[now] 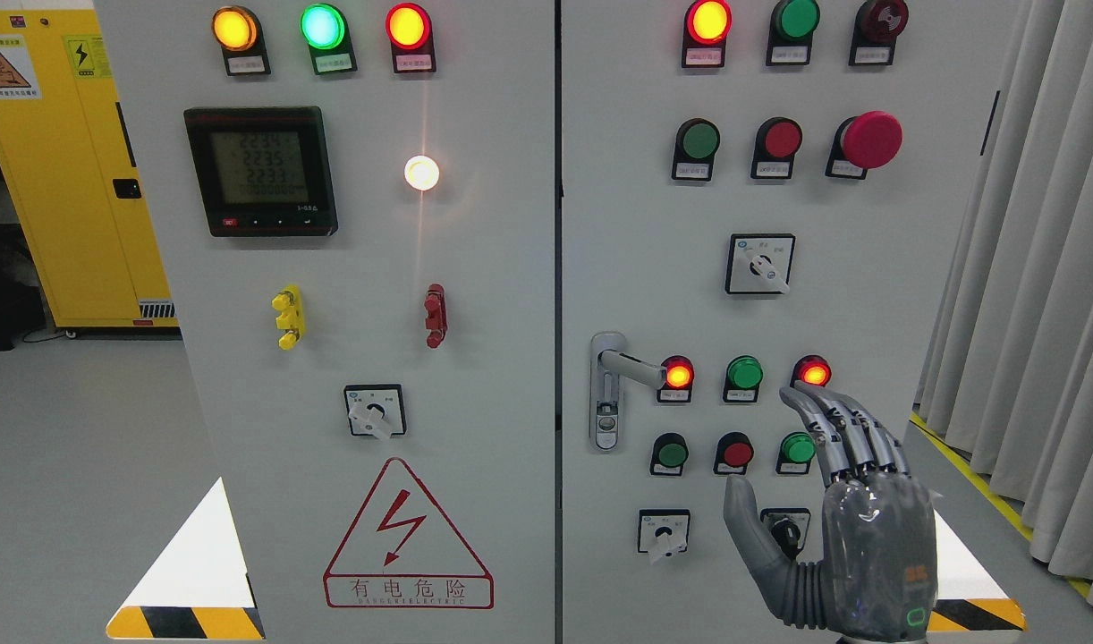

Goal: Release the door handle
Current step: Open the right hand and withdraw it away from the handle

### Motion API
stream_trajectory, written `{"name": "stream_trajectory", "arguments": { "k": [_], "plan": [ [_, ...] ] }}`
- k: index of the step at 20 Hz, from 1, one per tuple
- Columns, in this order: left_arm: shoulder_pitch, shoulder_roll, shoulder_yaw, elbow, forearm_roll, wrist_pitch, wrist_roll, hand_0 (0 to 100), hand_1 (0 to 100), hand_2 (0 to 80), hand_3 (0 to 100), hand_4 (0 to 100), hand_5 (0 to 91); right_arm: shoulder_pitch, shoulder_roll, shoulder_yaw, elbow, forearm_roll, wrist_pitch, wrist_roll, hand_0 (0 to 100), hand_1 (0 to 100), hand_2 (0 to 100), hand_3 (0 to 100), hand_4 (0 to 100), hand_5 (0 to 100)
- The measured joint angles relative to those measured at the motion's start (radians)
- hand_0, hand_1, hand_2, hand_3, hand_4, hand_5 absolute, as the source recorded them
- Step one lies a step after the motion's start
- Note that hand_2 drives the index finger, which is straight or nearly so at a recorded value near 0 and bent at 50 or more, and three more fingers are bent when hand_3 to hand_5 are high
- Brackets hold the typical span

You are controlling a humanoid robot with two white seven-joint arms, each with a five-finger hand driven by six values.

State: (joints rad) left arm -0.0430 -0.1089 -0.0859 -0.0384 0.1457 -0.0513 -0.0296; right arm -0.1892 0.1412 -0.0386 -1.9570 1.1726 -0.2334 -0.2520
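The grey metal door handle sits at the left edge of the right cabinet door, its lever pointing right, with a lock cylinder below it. My right hand is raised in front of the lower right of that door, well to the right of the handle and apart from it. Its fingers are extended and close together, the thumb out to the left, holding nothing. My left hand is out of view.
The doors carry lit indicator lamps, push buttons, a red mushroom stop button, rotary switches and a meter display. A yellow cabinet stands at the far left. Grey curtains hang at the right.
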Motion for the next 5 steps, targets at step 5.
{"name": "stream_trajectory", "arguments": {
  "k": [5],
  "plan": [
    [0.0,0.0,0.0,0.0,0.0,0.0,0.0,12,56,0.0,0,0,0.0,0.013,0.0,0.008,-0.004,-0.008,-0.013,-0.007,54,27,0,0,0,0]
  ]
}}
